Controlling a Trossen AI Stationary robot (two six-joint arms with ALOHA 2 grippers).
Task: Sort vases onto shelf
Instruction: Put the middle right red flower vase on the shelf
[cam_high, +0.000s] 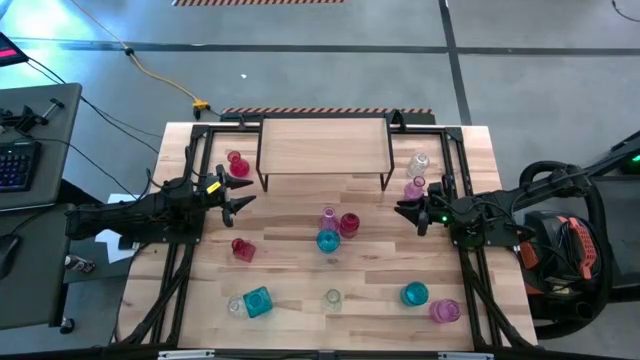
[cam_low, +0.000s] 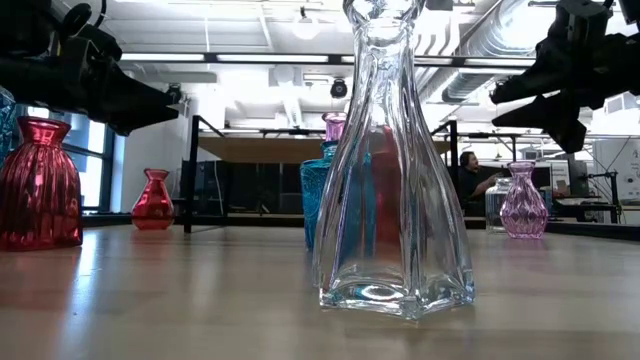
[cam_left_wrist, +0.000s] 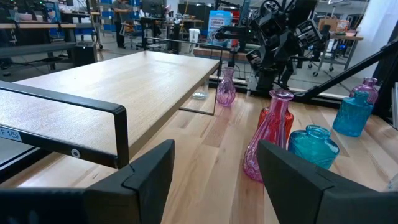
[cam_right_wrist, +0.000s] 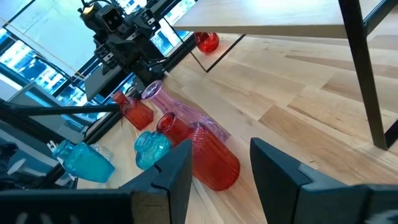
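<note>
The shelf (cam_high: 325, 148) stands at the table's far middle, its light wood top bare. Glass vases stand upright on the tabletop. A tall pink vase (cam_high: 328, 217), a red one (cam_high: 349, 224) and a teal one (cam_high: 328, 241) cluster at the centre. Another red vase (cam_high: 237, 163) stands left of the shelf, a clear one (cam_high: 419, 162) and a pink one (cam_high: 414, 187) right of it. My left gripper (cam_high: 243, 203) hovers open at mid left, pointing at the cluster (cam_left_wrist: 273, 134). My right gripper (cam_high: 408, 213) hovers open at mid right, nothing between its fingers (cam_right_wrist: 221, 180).
More vases stand along the near side: a red one (cam_high: 243, 249), a teal square one (cam_high: 257, 301), two clear ones (cam_high: 332, 297), a round teal one (cam_high: 414, 294) and a pink one (cam_high: 445, 311). A black frame (cam_high: 200, 135) edges the table. Bare wood lies between the shelf and the centre cluster.
</note>
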